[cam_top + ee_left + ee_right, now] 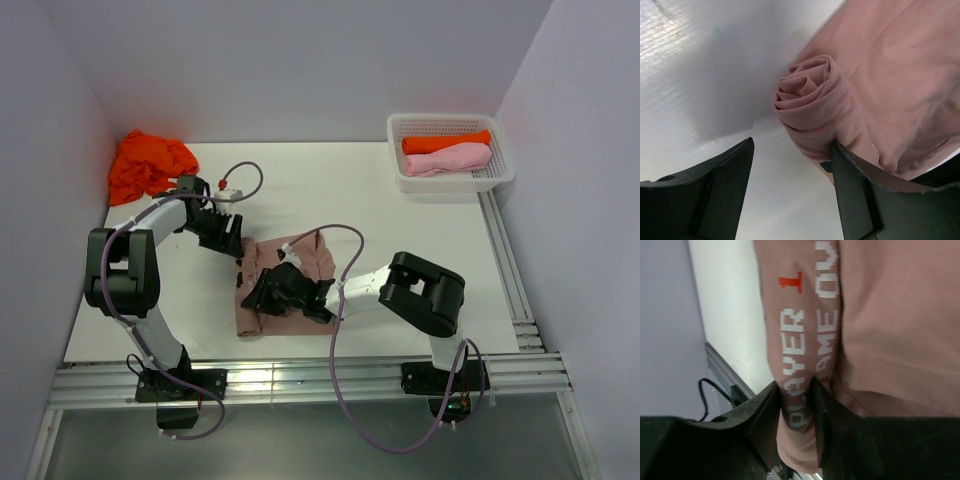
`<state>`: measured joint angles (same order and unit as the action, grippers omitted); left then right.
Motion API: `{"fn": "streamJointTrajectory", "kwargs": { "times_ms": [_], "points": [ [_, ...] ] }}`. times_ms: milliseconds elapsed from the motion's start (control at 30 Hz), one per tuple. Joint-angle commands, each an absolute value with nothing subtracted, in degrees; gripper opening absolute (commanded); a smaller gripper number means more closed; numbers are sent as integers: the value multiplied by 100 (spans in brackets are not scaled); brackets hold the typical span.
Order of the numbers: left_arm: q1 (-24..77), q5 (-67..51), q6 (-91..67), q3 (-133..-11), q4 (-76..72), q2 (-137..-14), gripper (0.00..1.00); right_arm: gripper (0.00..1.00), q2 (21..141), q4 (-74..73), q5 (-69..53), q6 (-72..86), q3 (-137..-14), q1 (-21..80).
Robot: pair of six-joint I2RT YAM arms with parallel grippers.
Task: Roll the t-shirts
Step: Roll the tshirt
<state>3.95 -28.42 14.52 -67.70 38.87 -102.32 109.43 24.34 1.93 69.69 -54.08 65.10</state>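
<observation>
A dusty pinkish-brown t-shirt (305,258) lies partly rolled on the white table. My left gripper (231,240) is open at its far left end. In the left wrist view the rolled end (810,105) shows as a spiral, and the gripper (790,167) straddles bare table with its right finger (860,190) against the roll. My right gripper (263,294) is shut on a fold of the same t-shirt. The right wrist view shows the pinch (796,405) on cloth with white "PLAYER 1" lettering (795,330).
A crumpled bright orange t-shirt (150,165) lies at the back left corner. A white mesh basket (497,178) at the back right holds an orange roll (445,142) and a light pink roll (447,159). Metal rails (300,380) run along the near edge.
</observation>
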Motion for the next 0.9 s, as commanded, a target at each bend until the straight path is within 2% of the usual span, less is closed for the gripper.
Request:
{"fn": "streamJointTrajectory", "kwargs": {
  "times_ms": [0, 100, 367, 667, 867],
  "points": [
    [501, -3111, 1547, -6636, 3779, -9940, 69, 39, 10951, 1918, 343, 7128, -5624, 6495],
    [606, -2945, 1494, -6574, 3683, -9905, 69, 45, 10969, 1392, 527, 7146, -5835, 6548],
    [1010, -2058, 1310, -6425, 3366, -9791, 69, 54, 10802, -515, 1405, 6952, -6705, 6803],
    [1379, -1679, 1248, -6557, 3357, -9870, 69, 56, 10661, -2064, 2337, 6847, -7777, 7040],
    [1582, -1564, 1143, -6679, 3357, -10037, 69, 56, 11030, -2749, 2628, 6654, -8681, 7084]
  ]
}}
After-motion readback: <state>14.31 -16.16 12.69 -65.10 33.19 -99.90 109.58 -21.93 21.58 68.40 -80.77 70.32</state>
